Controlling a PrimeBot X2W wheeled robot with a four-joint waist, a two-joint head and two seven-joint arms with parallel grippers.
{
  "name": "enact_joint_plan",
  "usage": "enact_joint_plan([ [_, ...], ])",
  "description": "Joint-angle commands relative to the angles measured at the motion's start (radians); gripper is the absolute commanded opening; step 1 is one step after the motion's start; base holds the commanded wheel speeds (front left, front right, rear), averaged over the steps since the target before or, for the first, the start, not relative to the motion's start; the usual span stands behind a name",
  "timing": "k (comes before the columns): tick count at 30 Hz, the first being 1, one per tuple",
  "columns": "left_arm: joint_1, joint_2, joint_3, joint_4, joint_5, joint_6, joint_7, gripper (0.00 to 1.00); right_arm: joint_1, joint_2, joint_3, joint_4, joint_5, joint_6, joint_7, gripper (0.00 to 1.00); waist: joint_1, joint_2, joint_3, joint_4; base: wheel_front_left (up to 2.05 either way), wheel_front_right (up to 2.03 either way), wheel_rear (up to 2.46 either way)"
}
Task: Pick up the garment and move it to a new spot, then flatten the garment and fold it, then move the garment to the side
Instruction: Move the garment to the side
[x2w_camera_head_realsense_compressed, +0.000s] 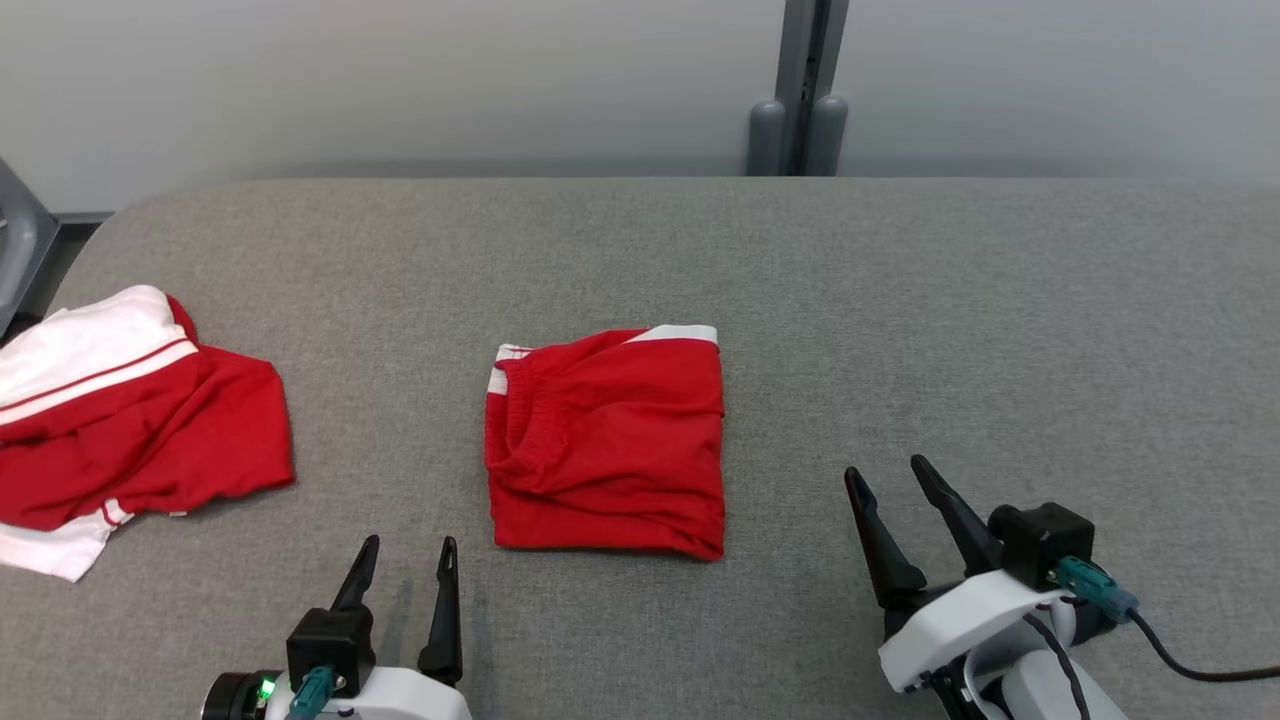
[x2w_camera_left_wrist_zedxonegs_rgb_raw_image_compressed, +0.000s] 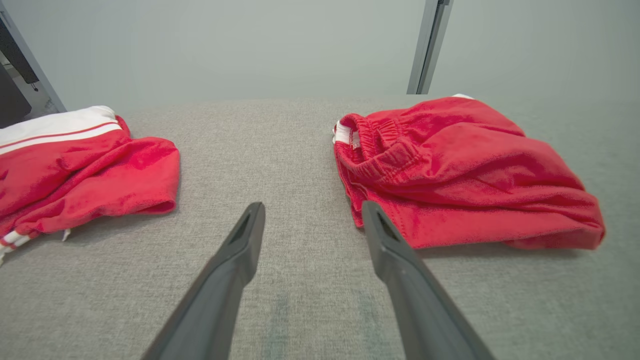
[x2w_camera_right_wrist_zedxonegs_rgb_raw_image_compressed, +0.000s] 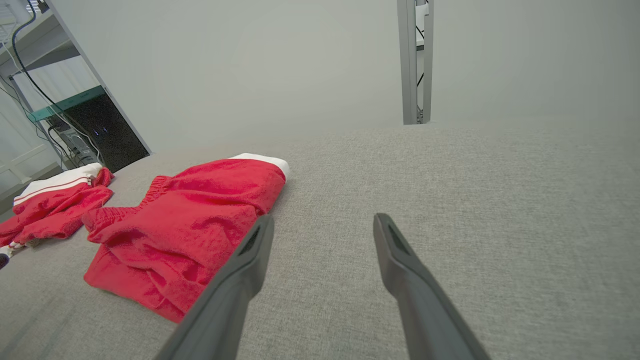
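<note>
A red garment with white trim lies folded into a rough square at the middle of the grey table. Its elastic waistband faces left. The same folded garment fills the right of the left wrist view, and the garment sits at the left of the right wrist view. My left gripper hovers open near the front edge, just left of the garment's near corner. Off to the garment's right, my right gripper stands open with nothing between its fingers.
A second red and white garment lies crumpled at the table's left edge, also seen as the crumpled garment in the left wrist view. A grey post stands behind the table's far edge. Shelving with cables stands off the left side.
</note>
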Motion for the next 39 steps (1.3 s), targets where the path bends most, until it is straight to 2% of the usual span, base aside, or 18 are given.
enact_joint_plan([
  [1, -0.019, 0.004, -0.001, 0.000, -0.005, -0.001, -0.002, 1.00, -0.016, -0.005, 0.005, 0.003, 0.007, 0.000, 0.000, 1.00, 0.0000, 0.0000, 0.033, 0.033, 0.00, 0.00, 0.00],
  [12, -0.073, 0.004, -0.062, -0.003, -0.027, 0.015, -0.002, 1.00, -0.182, -0.006, 0.102, 0.127, 0.100, 0.000, 0.000, 1.00, 0.0000, 0.0000, 0.108, 0.129, 0.00, 0.00, 0.00],
  [18, -0.087, 0.004, -0.085, 0.000, -0.047, 0.014, -0.002, 1.00, -0.237, -0.006, 0.118, 0.215, 0.190, 0.000, 0.000, 1.00, 0.0000, 0.0000, 0.126, 0.170, 0.00, 0.00, 0.00],
  [31, -0.095, 0.004, -0.094, 0.001, -0.042, 0.012, -0.002, 1.00, -0.295, 0.004, 0.288, 0.357, 0.394, 0.003, 0.002, 0.98, 0.0000, 0.0000, 0.133, 0.208, 0.00, 0.00, 0.00],
  [32, -0.094, 0.004, -0.094, 0.002, -0.042, 0.012, -0.002, 1.00, -0.298, 0.004, 0.302, 0.365, 0.404, 0.003, 0.002, 0.93, 0.0000, 0.0000, 0.132, 0.210, 0.00, 0.00, 0.00],
  [34, -0.095, 0.004, -0.095, 0.002, -0.042, 0.012, -0.002, 1.00, -0.310, 0.003, 0.325, 0.383, 0.417, 0.003, 0.002, 0.71, 0.0000, 0.0000, 0.131, 0.214, 0.00, 0.00, 0.00],
  [35, -0.095, 0.004, -0.095, 0.002, -0.042, 0.014, -0.002, 1.00, -0.316, 0.003, 0.332, 0.392, 0.424, 0.003, 0.002, 0.58, 0.0000, 0.0000, 0.131, 0.215, 0.00, 0.00, 0.00],
  [36, -0.095, 0.004, -0.096, 0.001, -0.043, 0.015, -0.002, 1.00, -0.322, 0.002, 0.339, 0.398, 0.428, 0.003, 0.002, 0.42, 0.0000, 0.0000, 0.131, 0.217, 0.00, 0.00, 0.00],
  [37, -0.095, 0.004, -0.096, 0.001, -0.043, 0.015, -0.002, 1.00, -0.322, 0.002, 0.339, 0.398, 0.428, 0.003, 0.002, 0.42, 0.0000, 0.0000, 0.131, 0.217, 0.00, 0.00, 0.00],
  [38, -0.094, 0.004, -0.096, 0.000, -0.044, 0.015, -0.002, 1.00, -0.332, 0.002, 0.342, 0.403, 0.429, 0.003, 0.002, 0.13, 0.0000, 0.0000, 0.130, 0.218, 0.00, 0.00, 0.00],
  [39, -0.094, 0.004, -0.097, 0.001, -0.045, 0.015, -0.002, 1.00, -0.343, 0.001, 0.341, 0.411, 0.423, 0.003, 0.002, 0.00, 0.0000, 0.0000, 0.130, 0.219, 0.00, 0.00, 0.00],
])
